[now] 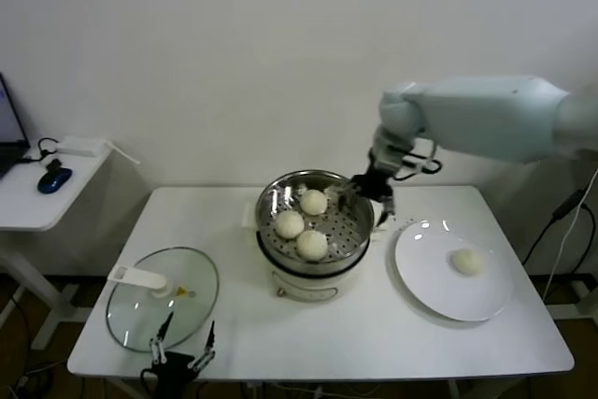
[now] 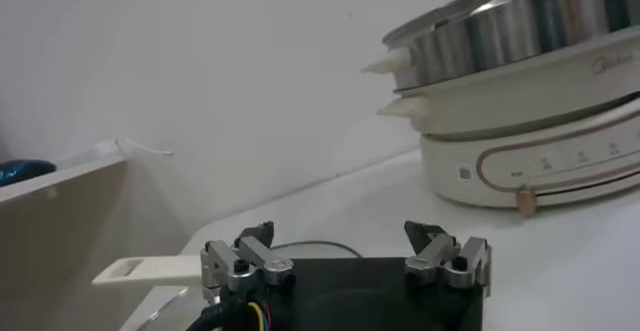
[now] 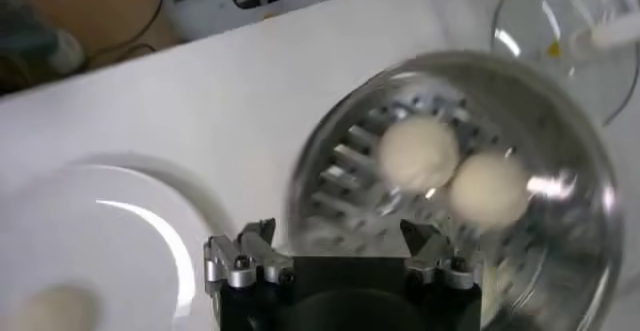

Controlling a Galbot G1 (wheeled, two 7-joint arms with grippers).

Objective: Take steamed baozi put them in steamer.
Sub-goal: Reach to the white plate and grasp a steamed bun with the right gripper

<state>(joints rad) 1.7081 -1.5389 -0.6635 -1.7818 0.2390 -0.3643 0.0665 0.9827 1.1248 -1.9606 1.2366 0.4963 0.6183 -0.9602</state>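
The steamer [image 1: 264, 207] stands mid-table with three baozi on its perforated tray: one at the back [image 1: 314, 202], one on the left [image 1: 290, 224] and one at the front [image 1: 312, 245]. A further baozi [image 1: 466, 262] lies on the white plate [image 1: 430, 273]. My right gripper [image 1: 367, 193] hangs open and empty over the steamer's right rim. In the right wrist view this gripper [image 3: 340, 238] has its fingers wide apart above the pot [image 3: 540, 103], with two baozi [image 3: 418, 151] [image 3: 488, 188] beyond them. My left gripper [image 1: 182, 352] is parked low at the table's front edge, open [image 2: 340, 233].
A round glass lid [image 1: 163, 298] with a white handle [image 1: 137, 277] lies at the front left, just ahead of the left gripper. A side table with a blue mouse [image 1: 53, 178] stands at the far left. The wall runs close behind the steamer.
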